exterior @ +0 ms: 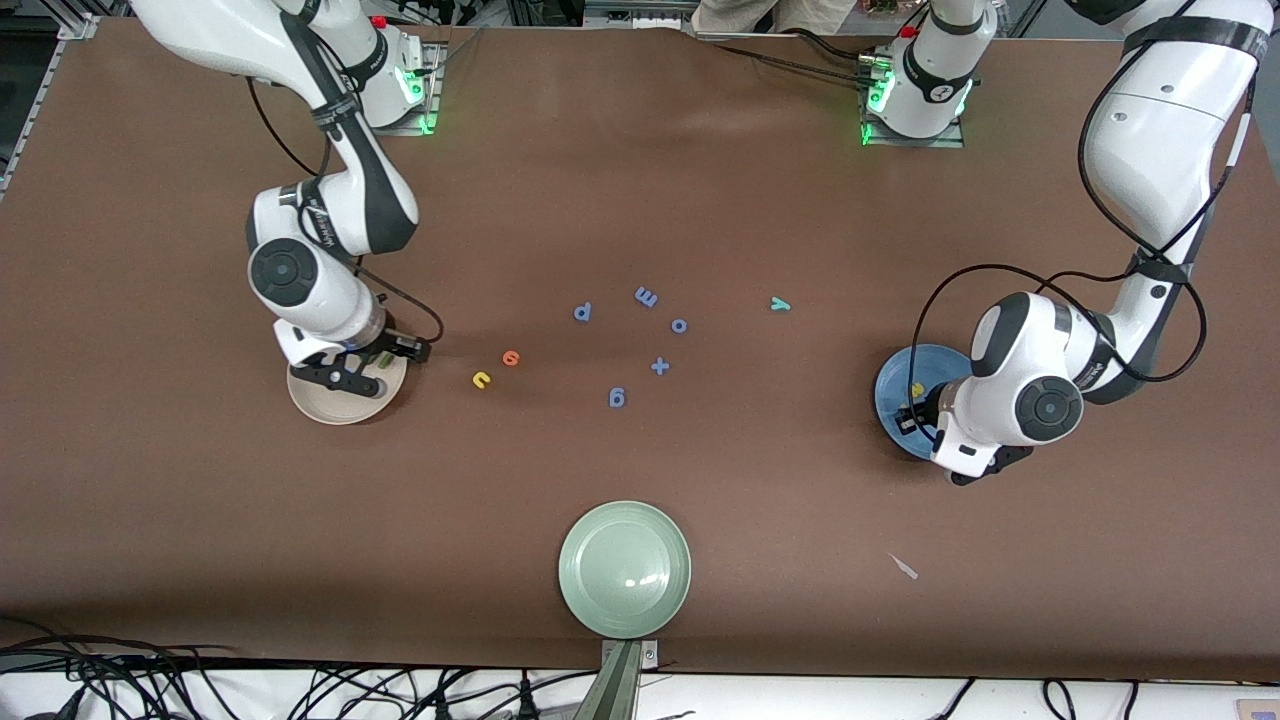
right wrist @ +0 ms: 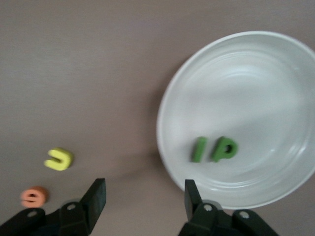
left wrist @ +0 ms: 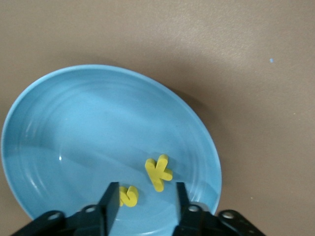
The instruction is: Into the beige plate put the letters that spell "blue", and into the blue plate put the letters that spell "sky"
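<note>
Left pincer open, empty, over blue plate holding yellow "s", "k"; right pincer open, empty, over beige plate rim; green "l", "b" inside

A robotics lab is indicated: two white arms are bolted on lit metal bases to a brown-covered table, cables are trailed along its edge, and foam letters and plates are laid out as test props.

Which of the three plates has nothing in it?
The green plate, nearest the front camera. The blue plate holds two yellow letters, the beige plate two green ones.
</note>
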{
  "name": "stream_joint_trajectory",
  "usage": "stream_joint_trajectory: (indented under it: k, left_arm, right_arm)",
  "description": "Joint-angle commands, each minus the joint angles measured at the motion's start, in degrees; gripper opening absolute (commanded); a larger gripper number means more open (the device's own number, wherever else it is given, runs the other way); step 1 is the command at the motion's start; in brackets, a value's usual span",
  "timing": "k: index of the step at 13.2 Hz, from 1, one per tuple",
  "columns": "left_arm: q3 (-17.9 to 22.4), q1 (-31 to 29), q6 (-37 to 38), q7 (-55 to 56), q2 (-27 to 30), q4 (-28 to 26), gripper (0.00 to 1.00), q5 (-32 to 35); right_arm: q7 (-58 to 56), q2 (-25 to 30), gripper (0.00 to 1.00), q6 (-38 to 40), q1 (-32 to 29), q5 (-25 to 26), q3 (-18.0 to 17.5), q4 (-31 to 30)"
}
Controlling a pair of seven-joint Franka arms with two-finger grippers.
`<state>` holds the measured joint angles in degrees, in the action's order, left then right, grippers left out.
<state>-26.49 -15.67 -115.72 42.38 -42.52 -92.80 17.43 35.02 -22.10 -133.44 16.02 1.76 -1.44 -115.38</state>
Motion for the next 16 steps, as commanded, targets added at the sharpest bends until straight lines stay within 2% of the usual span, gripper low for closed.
stream_joint_trajectory:
  k: [1, 3, 5, 9, 11, 14, 16]
  left_arm:
    - [-1.19, -0.06, 3.56, -0.72, 1.73, 0.43, 1.0, 0.33]
    - [-2.42, -0.24, 5.77, -4.3, 3.76, -1.06, 1.0, 0.41]
    - [-2.43, -0.5, 5.77, -10.02, 3.94, -1.24, 1.0, 0.33]
    - [-2.51, -0.94, 6.91, -13.37, 4.38, -1.07, 1.0, 0.33]
    - [-5.13, -0.94, 8.4, -12.69, 5.68, -1.24, 1.0, 0.33]
    - [-11.11, -1.03, 9.11, -12.15, 12.26, -7.54, 0.99, 0.33]
    - [-13.32, -1.12, 6.32, -6.83, 18.14, -15.79, 0.99, -1.33]
  right_arm:
    - [7.75, -6.27, 0.75, 0.46, 0.67, -1.24, -2.68, 7.25]
    - [13.21, -10.4, 0.75, 0.11, 1.81, -1.15, -3.74, 10.69]
    - [15.51, -11.82, 0.75, -2.25, 2.17, -1.15, -4.45, 10.79]
    - [16.13, -13.76, 0.75, -4.38, 3.49, -0.36, -4.45, 10.62]
    - [15.87, -14.02, 0.74, -4.46, 3.4, -0.09, -4.36, 10.7]
    - [15.34, -14.11, 0.65, -4.29, 3.14, 0.17, -4.1, 10.35]
    - [14.11, -14.28, 0.64, -4.37, 3.05, 0.17, -3.57, 10.27]
